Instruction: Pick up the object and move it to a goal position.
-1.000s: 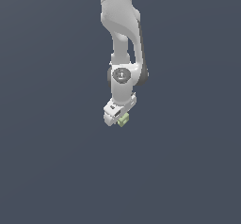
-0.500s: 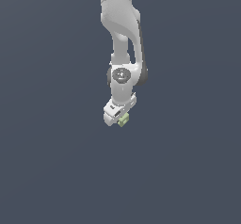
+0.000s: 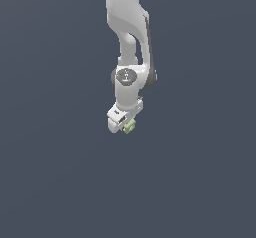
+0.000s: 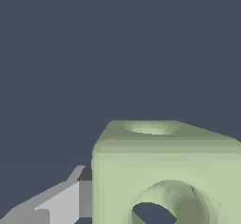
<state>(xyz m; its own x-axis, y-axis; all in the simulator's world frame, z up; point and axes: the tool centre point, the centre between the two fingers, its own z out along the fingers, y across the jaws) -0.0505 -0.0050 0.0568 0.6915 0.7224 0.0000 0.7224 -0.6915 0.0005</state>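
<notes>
At the tip of the arm [image 3: 127,37], my gripper [image 3: 126,126] is clenching the cube [image 3: 130,127] between its jaws, nothing showing beneath it. I'm judging this the carrying step; next I'm needing a steady move to the goal, which isn't showing.

The cube [image 4: 164,171] looks like smooth, soft-looking plastic. It is pale yellow-green and matt, with no bright shine, and its edges and round holes are smooth too. The robot arm [image 3: 127,32] looks like smooth white plastic with a little shine. The gripper [image 3: 126,124] is white and smooth, with a grey matt finger [image 4: 61,202].
</notes>
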